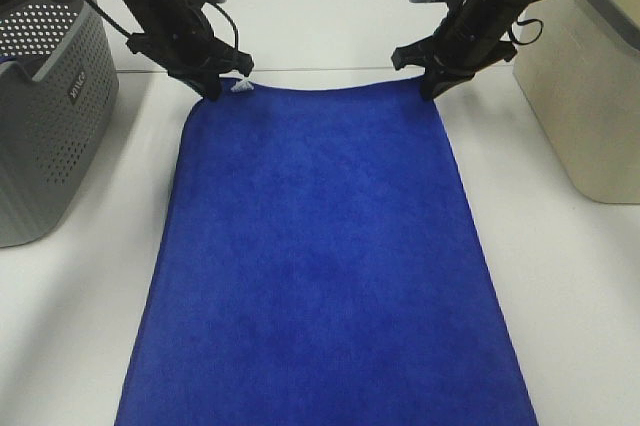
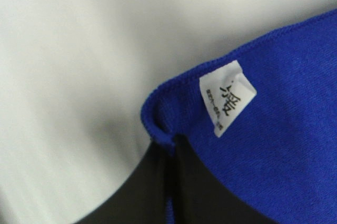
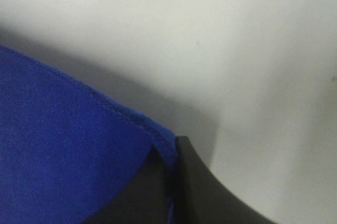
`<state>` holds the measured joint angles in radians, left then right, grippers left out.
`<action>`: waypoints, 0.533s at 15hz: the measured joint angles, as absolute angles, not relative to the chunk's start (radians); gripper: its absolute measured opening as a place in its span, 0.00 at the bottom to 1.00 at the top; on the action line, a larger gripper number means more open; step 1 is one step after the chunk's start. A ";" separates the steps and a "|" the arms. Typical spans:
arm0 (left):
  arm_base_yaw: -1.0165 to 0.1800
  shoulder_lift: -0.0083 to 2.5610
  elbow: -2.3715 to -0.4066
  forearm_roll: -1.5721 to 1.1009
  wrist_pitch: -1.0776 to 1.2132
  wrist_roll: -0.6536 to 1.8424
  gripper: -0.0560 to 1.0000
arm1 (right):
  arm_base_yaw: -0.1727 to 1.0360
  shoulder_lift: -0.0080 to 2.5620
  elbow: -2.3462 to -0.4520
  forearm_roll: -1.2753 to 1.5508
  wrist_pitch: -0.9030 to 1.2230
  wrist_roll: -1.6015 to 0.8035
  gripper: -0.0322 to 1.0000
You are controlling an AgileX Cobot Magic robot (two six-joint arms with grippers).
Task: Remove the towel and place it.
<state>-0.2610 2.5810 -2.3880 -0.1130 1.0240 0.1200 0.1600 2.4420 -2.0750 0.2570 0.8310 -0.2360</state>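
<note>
The royal-blue towel (image 1: 320,256) is spread out over the white table, its far end lifted by both grippers, running from the far edge toward the near edge. My left gripper (image 1: 213,87) is shut on its far left corner, right beside the small white tag (image 1: 240,87). In the left wrist view the towel (image 2: 274,129) is pinched between the dark fingers (image 2: 152,192), with the tag (image 2: 227,96) close by. My right gripper (image 1: 432,86) is shut on the far right corner; the right wrist view shows the towel (image 3: 63,145) hem caught between its fingers (image 3: 210,187).
A grey perforated basket (image 1: 45,116) stands at the left edge of the table. A beige bin (image 1: 590,96) stands at the right. White table (image 1: 570,296) surface shows on both sides of the towel.
</note>
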 joint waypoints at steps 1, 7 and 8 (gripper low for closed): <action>-0.261 2.581 -2.402 -0.100 0.992 0.120 0.05 | 0.160 2.442 -2.104 0.256 0.810 -0.245 0.05; -0.261 2.581 -2.406 -0.035 0.731 0.120 0.05 | 0.160 2.442 -2.138 0.231 0.605 -0.270 0.05; -0.261 2.581 -2.406 -0.025 0.690 0.120 0.05 | 0.160 2.442 -2.138 0.231 0.564 -0.278 0.05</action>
